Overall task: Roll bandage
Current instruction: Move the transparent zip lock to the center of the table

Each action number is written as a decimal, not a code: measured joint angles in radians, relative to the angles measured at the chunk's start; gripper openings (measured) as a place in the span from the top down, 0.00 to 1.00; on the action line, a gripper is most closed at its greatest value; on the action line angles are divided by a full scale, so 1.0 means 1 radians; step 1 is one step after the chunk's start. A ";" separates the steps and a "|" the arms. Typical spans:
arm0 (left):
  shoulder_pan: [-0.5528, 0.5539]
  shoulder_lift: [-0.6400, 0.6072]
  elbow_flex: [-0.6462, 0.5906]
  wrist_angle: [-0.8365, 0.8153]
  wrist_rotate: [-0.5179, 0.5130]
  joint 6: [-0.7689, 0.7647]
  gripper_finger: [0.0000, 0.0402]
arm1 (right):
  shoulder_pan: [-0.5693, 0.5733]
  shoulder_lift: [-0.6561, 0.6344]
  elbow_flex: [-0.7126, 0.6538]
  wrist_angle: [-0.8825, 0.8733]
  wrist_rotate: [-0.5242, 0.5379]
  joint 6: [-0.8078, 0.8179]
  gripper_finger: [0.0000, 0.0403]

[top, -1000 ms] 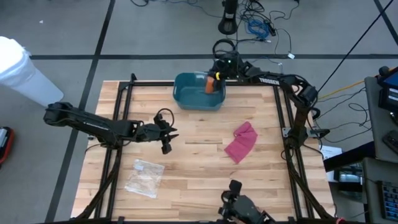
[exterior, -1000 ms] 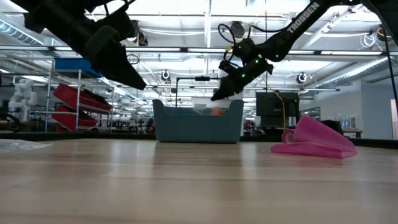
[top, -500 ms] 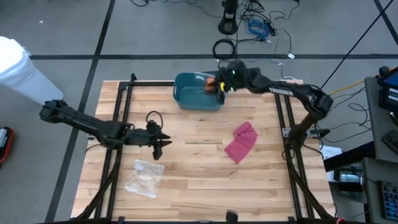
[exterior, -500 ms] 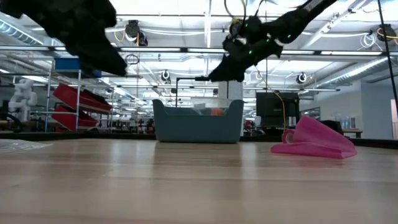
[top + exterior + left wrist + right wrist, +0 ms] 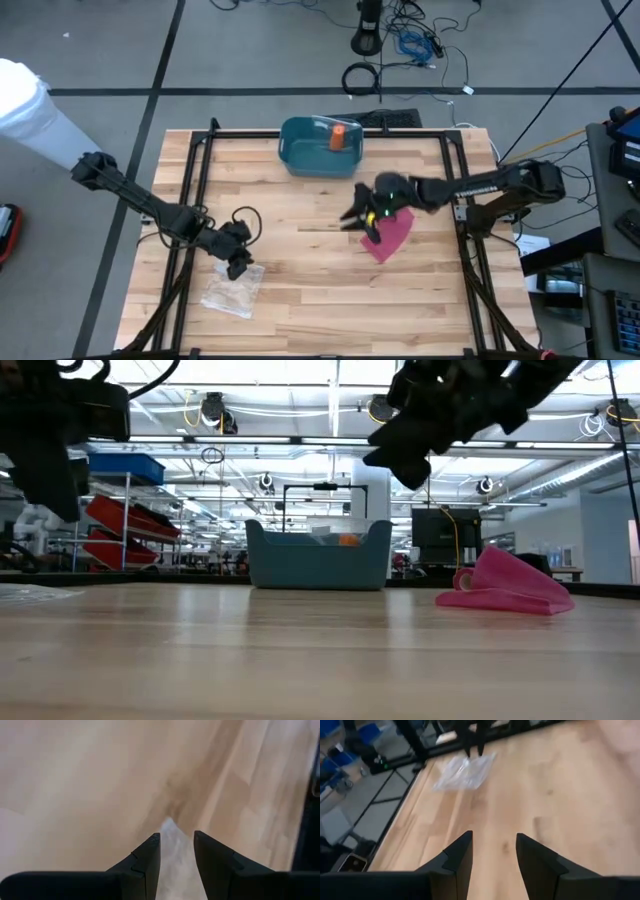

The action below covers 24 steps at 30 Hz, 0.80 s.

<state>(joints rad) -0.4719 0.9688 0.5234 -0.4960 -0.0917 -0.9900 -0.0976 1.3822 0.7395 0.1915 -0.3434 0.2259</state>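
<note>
- the pink bandage (image 5: 390,234) lies loosely crumpled, not rolled, on the counter (image 5: 300,300) at about 3 o'clock from its middle; in the low view it rests flat on the wood with one end curled (image 5: 505,586).
- our right pincer (image 5: 354,217) hangs over the counter just at the bandage's 9 o'clock edge, its fingers (image 5: 457,860) parted with nothing between them.
- our left pincer (image 5: 238,263) is low at 8 o'clock, at the top edge of a clear plastic bag (image 5: 232,288); its fingers (image 5: 150,857) stand a little apart and empty, with the bag showing pale between the tips.
- we judge this the approach step: no grip is made yet, rolling not begun.
- next we need the right pincer down on a bandage end, and the left one brought across to help.
- a teal bin (image 5: 318,146) with an orange item (image 5: 340,136) sits at 12 o'clock, well apart; nothing blocks the path.
</note>
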 joint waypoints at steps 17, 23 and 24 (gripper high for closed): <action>-0.042 0.124 -0.010 -0.088 0.040 0.001 0.69 | 0.307 0.153 -0.015 0.188 0.223 0.055 0.67; -0.042 0.180 -0.024 -0.091 0.073 0.032 0.69 | 0.317 0.153 -0.015 0.175 0.242 0.032 0.67; -0.042 0.184 -0.024 -0.090 0.073 0.048 0.69 | 0.315 0.153 -0.015 0.172 0.243 0.023 0.67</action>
<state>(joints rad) -0.5137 1.1533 0.4992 -0.5862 -0.0189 -0.9415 0.2177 1.5352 0.7246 0.3634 -0.1002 0.2485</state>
